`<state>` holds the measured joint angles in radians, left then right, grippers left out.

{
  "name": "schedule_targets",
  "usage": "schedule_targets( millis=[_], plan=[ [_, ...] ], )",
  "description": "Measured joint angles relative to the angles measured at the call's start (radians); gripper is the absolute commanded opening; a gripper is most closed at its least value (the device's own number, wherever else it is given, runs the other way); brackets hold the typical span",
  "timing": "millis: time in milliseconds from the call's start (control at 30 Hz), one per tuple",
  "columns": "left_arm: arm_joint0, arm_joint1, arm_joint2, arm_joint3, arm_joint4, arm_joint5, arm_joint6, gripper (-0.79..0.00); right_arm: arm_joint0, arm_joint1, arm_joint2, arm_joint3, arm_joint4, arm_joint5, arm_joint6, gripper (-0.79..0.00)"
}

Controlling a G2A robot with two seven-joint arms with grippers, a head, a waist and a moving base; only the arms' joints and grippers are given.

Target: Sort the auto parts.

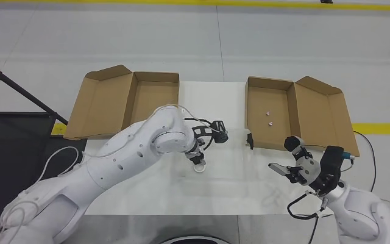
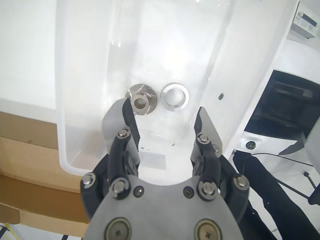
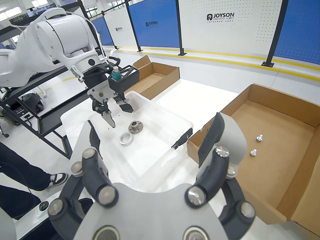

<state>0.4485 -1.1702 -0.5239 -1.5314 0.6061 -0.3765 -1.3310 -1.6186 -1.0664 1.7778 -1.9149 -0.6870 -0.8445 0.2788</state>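
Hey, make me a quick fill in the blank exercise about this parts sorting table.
The clear tray holds ___ metal parts. The left gripper hangs above the tray with its jaws ___. The small bolts lie in a box made of ___.
Missing words: two, open, cardboard.

The left arm point(image 1: 140, 146) wears glossy white rounded shells with thin white cables. The left gripper point(image 2: 163, 106) and right gripper point(image 3: 155, 119) share black ribbed fingers point(image 2: 130, 117), silver screws, grey metal plates.
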Motion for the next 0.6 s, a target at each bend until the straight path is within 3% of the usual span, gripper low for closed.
schedule_targets(
  millis=[600],
  plan=[
    [0.006, -0.033, 0.032, 0.122, 0.085, 0.053, 0.030, -0.388, 0.000, 0.000, 0.000, 0.000, 0.000, 0.000, 0.000, 0.000]
  ],
)
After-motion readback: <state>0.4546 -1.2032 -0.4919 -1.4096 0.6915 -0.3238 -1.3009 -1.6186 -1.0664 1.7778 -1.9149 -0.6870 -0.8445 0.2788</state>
